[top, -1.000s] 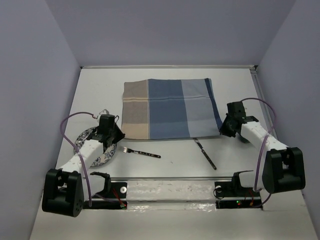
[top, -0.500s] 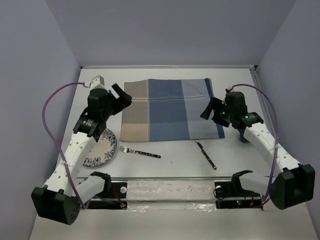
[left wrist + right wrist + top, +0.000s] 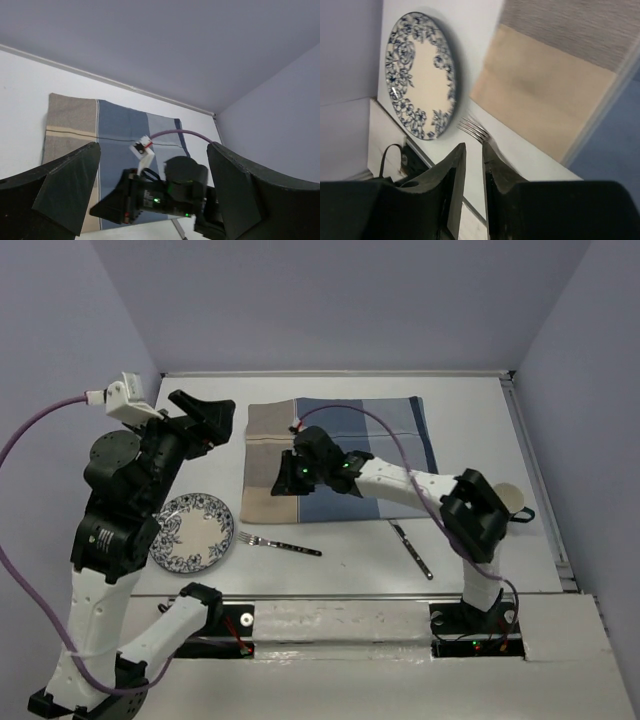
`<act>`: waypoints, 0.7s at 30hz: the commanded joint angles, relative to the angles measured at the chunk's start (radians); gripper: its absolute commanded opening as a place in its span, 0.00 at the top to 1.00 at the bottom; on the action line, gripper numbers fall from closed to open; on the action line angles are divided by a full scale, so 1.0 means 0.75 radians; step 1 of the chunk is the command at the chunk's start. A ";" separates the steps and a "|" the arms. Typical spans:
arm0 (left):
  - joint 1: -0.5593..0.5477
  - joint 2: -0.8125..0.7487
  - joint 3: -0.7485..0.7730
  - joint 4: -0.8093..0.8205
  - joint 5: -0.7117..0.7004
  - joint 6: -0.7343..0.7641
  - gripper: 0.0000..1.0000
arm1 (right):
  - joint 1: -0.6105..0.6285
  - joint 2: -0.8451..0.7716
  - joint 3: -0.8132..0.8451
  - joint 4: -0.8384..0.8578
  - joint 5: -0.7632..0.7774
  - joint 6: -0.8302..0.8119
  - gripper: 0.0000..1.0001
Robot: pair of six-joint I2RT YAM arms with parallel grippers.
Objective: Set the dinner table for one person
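1. Dinner table (image 3: 350, 562): white top filling the floor between the grey walls. Its near edge is partly covered by the arm bases.
2. Left gripper (image 3: 153, 150): raised above the left edge. The fingers (image 3: 65, 185) are spread wide with nothing between them, and their tips are in full sight in the wrist view.
3. Plate (image 3: 192, 533): blue floral rim, near the near-left corner. The left arm covers its left rim in the top view.
4. Fork (image 3: 280, 544): just right of the plate, tines toward it, apart from it. It is blurred and half hidden in the right wrist view.
5. Right gripper (image 3: 283, 485): over the placemat's near-left corner. The jaws are drawn to a slit and hold nothing. Contact with the cloth cannot be told.
6. Placemat (image 3: 370, 455): checked blue and beige, mid-table toward the far edge, its near part crossed by the right arm.
7. Knife (image 3: 411, 548): near the near edge, right of the fork, lying at a slant.
8. Pale round object (image 3: 514, 500): near the right edge, partly hidden behind the right arm's elbow. What it is cannot be told.
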 commanded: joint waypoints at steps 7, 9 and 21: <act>-0.003 -0.122 0.082 -0.342 -0.019 0.055 0.01 | 0.197 0.616 0.647 0.163 -0.156 0.066 0.58; -0.003 -0.142 0.091 -0.375 -0.021 0.061 0.01 | 0.197 0.681 0.738 0.161 -0.157 0.085 0.56; -0.003 -0.173 0.070 -0.406 -0.013 0.116 0.01 | 0.248 0.970 0.928 0.157 -0.236 0.179 0.63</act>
